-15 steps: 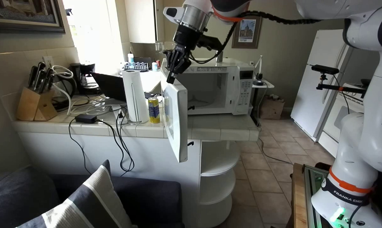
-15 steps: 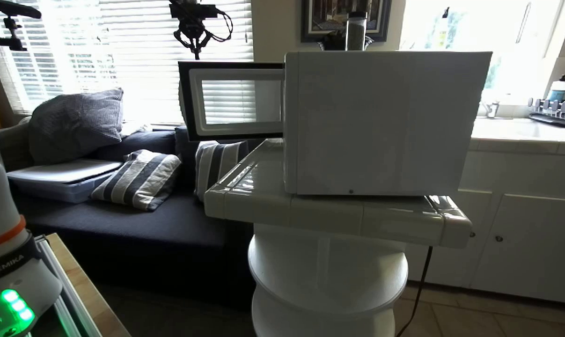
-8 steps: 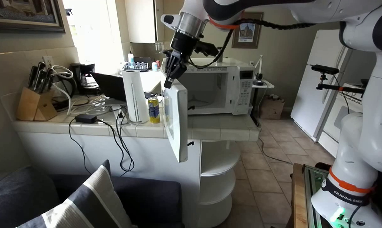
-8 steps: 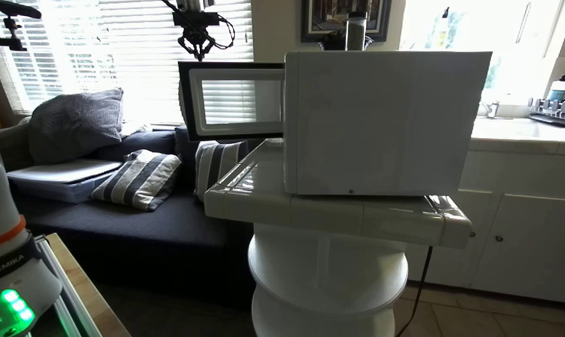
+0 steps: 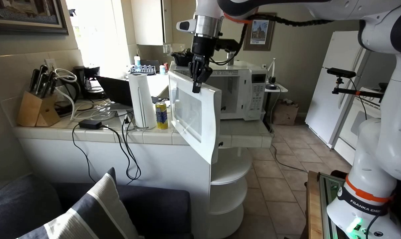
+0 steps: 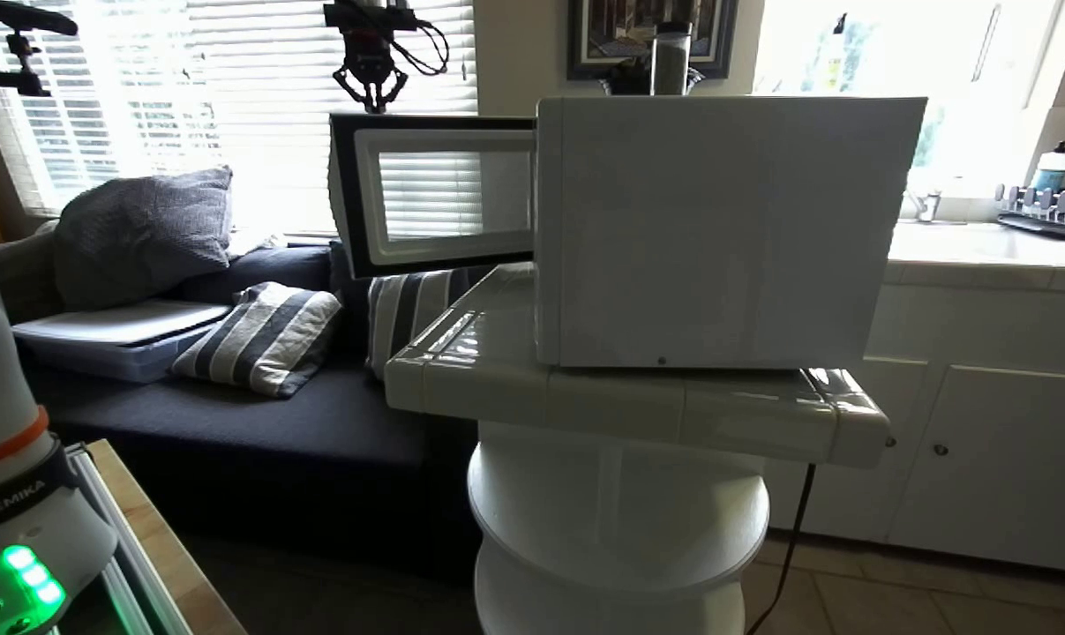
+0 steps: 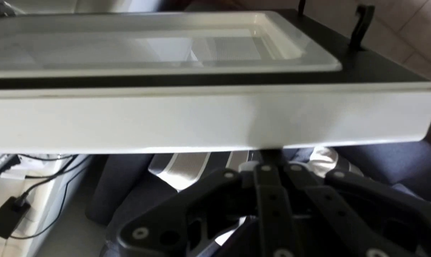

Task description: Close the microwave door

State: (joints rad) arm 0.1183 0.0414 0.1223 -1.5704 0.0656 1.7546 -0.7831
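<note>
The microwave door [image 5: 190, 114] is a white panel with a dark window. It stands partly open from the left side of the white microwave [image 5: 258, 93]. In an exterior view the door [image 6: 367, 194] sticks out to the left of the microwave [image 6: 726, 229]. My gripper [image 5: 196, 88] is shut and empty, pointing down at the outer face of the door near its top free corner. It also shows just above the door's top edge [image 6: 375, 104]. In the wrist view the gripper's closed fingertips [image 7: 272, 155] meet the outer side of the door's white top edge [image 7: 201, 119]; their very ends are hidden.
A yellow-blue can [image 5: 161, 115] and a paper towel roll [image 5: 142, 101] stand on the tiled counter [image 5: 153, 136] behind the door. A dark jar [image 6: 671, 59] shows above the microwave. A dark sofa [image 5: 153, 205] lies in front of the counter.
My gripper came down along the door's outer side, then moved right in an exterior view. The door has swung part of the way toward the microwave, and more of its outer face shows.
</note>
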